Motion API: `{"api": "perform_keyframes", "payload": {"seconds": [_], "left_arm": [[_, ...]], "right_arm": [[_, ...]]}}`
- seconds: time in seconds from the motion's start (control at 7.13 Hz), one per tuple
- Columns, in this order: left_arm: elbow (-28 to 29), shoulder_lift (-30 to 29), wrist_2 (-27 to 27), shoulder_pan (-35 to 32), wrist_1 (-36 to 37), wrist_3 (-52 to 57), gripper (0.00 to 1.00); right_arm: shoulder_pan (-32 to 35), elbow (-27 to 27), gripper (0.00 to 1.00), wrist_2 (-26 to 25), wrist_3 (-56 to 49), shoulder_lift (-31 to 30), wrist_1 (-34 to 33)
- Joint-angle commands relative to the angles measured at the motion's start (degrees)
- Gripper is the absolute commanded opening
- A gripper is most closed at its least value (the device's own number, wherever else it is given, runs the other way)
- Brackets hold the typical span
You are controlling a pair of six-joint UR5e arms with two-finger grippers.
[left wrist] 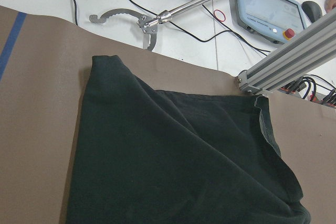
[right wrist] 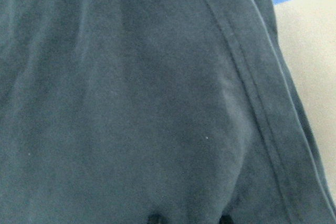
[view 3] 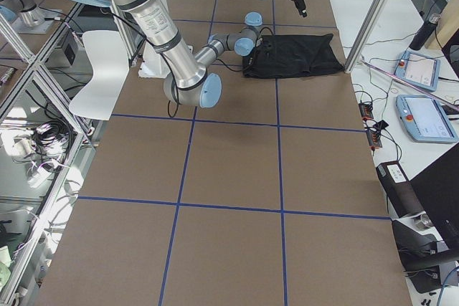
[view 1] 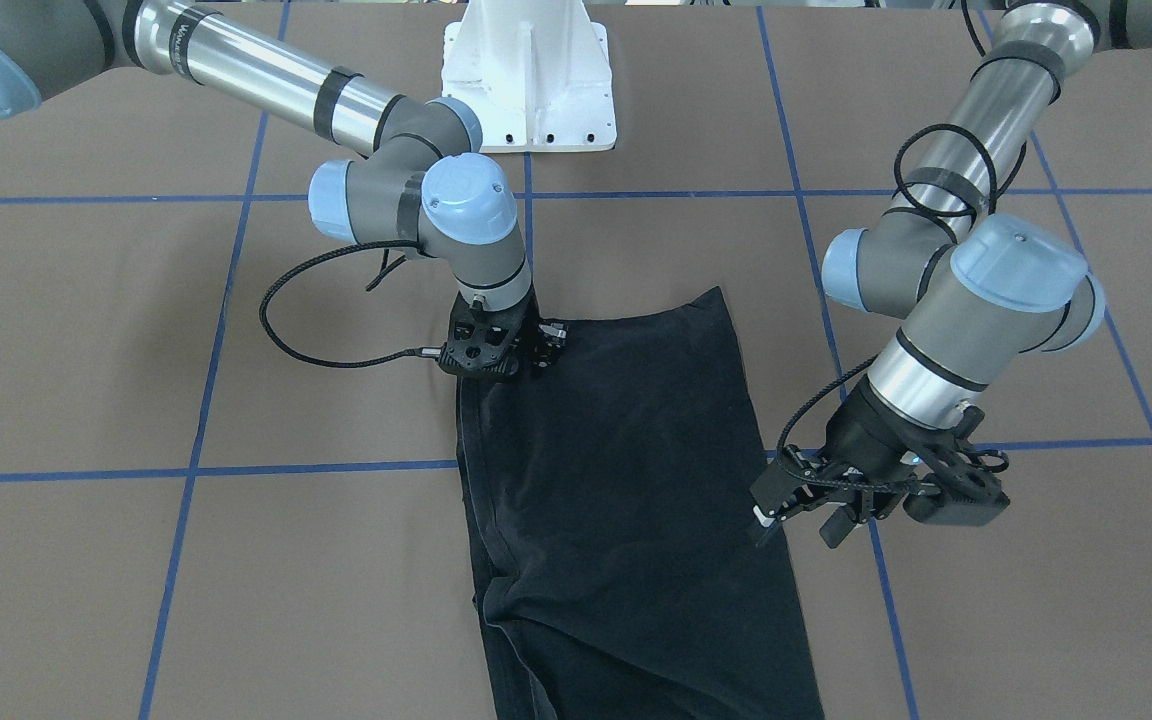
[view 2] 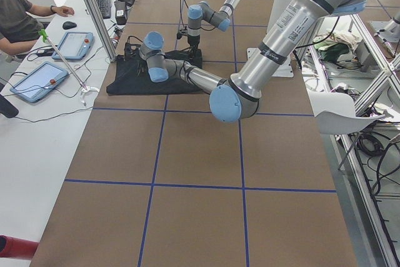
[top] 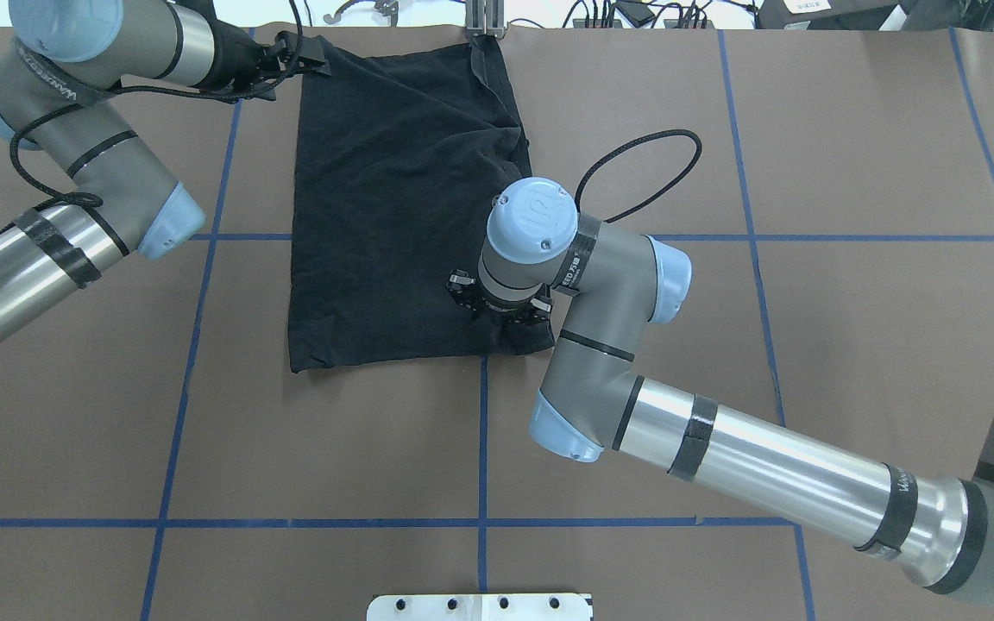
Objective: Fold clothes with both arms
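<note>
The black T-shirt point(view 1: 626, 480) lies folded lengthwise on the brown table, plain side up; it also shows in the overhead view point(top: 393, 216) and both wrist views point(left wrist: 173, 166) point(right wrist: 131, 103). My right gripper point(view 1: 536, 350) is down on the shirt's corner nearest the robot point(top: 501, 315); its two fingertips point(right wrist: 155, 217) stand apart, partly closed on the cloth. My left gripper point(view 1: 798, 520) hovers raised over the shirt's long edge towards the far corner point(top: 311, 59), fingers apart and empty. No graphic or logo shows.
The white pedestal base point(view 1: 528, 80) stands at the robot's side. An aluminium post point(left wrist: 283, 61) rises at the table's far edge by the shirt. Beyond it lie control tablets point(left wrist: 268, 9), cables and a metal grabber tool point(left wrist: 152, 22). An operator point(view 2: 15, 20) sits there.
</note>
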Motion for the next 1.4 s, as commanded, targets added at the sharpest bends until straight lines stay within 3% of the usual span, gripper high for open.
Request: {"api": "perform_keyframes", "payload": {"seconds": [0.0,0.84,1.26], "left_arm": [[0.0,-0.09,0.08,0.04,0.0,-0.16,1.0],[-0.26,0.0,0.0,0.48,0.09,-0.33,1.0],[-11.39,7.36,-0.18,5.3,0.09,-5.07,1.0]], "right_arm": [[-0.1,0.02,0.0,0.14,0.02,0.15,0.03],[-0.01,0.81,0.0,1.18,0.46,0.41,-0.23],[0.16,3.96,0.0,3.39,0.54,-0.9,-0.76]]}}
